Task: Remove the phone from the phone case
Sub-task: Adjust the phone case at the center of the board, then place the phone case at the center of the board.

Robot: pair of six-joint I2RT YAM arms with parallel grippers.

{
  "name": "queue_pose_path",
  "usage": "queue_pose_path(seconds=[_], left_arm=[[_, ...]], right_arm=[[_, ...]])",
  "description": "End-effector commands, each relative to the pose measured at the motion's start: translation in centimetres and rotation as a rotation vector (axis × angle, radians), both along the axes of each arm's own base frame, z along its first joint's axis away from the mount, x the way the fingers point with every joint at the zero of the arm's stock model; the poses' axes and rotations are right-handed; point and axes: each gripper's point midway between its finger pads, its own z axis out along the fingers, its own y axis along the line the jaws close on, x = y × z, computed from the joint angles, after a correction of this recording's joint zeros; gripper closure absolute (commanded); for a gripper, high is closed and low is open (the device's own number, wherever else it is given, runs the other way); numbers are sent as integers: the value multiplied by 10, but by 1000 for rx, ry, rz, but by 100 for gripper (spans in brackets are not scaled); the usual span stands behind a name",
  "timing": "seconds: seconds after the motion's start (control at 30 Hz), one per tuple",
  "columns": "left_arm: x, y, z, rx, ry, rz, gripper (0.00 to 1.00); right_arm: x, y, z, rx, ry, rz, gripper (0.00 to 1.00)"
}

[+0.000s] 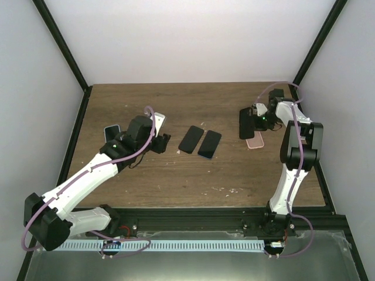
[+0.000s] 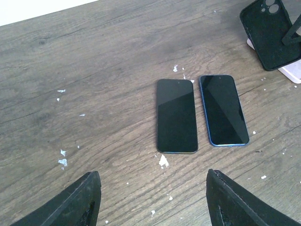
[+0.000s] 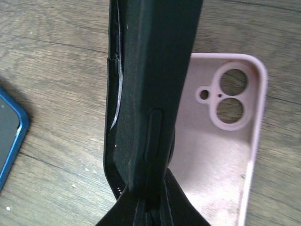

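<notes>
right tool (image 1: 252, 121): clamped on one edge of the black case (image 1: 246, 124), which it held clear of the worktop (image 1: 176, 175).
black case: stood on edge at the right side; the left wrist view showed its hollow inner face and camera cut-outs.
pink case (image 1: 255, 142): lay open side up on the worktop, partly under the black case.
dark phone (image 1: 190, 139): lay flat, screen up, mid-worktop.
blue-rimmed phone (image 1: 210, 144): lay just beside the dark phone, parallel to it, with a thin gap between them.
left tool (image 1: 164, 142): fingers spread wide, gripping nothing, near the two phones.
</notes>
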Motion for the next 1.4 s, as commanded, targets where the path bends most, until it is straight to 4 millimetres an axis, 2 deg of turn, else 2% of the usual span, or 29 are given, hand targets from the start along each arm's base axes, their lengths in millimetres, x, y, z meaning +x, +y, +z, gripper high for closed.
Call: queue_pose_path(seconds=[0.0, 0.1, 0.17, 0.23, 0.3, 0.4, 0.5, 0.6, 0.77, 0.9, 1.0, 1.1, 1.2, 1.3, 1.37], left_arm=[[0, -3, 1, -13, -2, -14, 38], [0, -4, 0, -13, 2, -18, 38], [0, -4, 0, -11, 5, -17, 38], [0, -4, 0, -12, 3, -18, 38], [1, -3, -1, -9, 5, -14, 38], [1, -4, -3, -5, 9, -18, 38], [1, -5, -5, -4, 15, -21, 38], [1, -5, -6, -1, 16, -23, 38], [2, -4, -7, 11, 11, -17, 38], [3, -2, -8, 20, 10, -7, 38], [4, 0, -10, 29, 11, 3, 38], [8, 7, -15, 54, 12, 42, 36], [14, 14, -25, 95, 25, 94, 29], [21, 26, -37, 136, 48, 157, 22], [28, 37, -45, 154, 73, 208, 18]], right_arm=[[10, -54, 15, -146, -53, -92, 99], [9, -77, 23, -182, -72, -134, 99], [8, -79, 32, -165, -95, -127, 99], [5, -63, 43, -90, -122, -77, 99], [-2, -36, 59, 26, -156, 9, 99], [-21, 3, 62, 127, -127, 150, 99], [-39, 29, 47, 141, -39, 253, 99], [-51, 34, 25, 133, 68, 260, 99], [-58, 21, -2, 61, 168, 242, 99], [-50, 6, -20, -24, 192, 207, 98], [-36, -5, -25, -83, 162, 162, 84], [-18, -7, -9, -93, 78, 131, 70], [-7, -4, 20, -79, -13, 103, 62], [-3, 11, 64, -30, -137, 100, 61], [-11, 36, 109, 15, -273, 149, 59]])
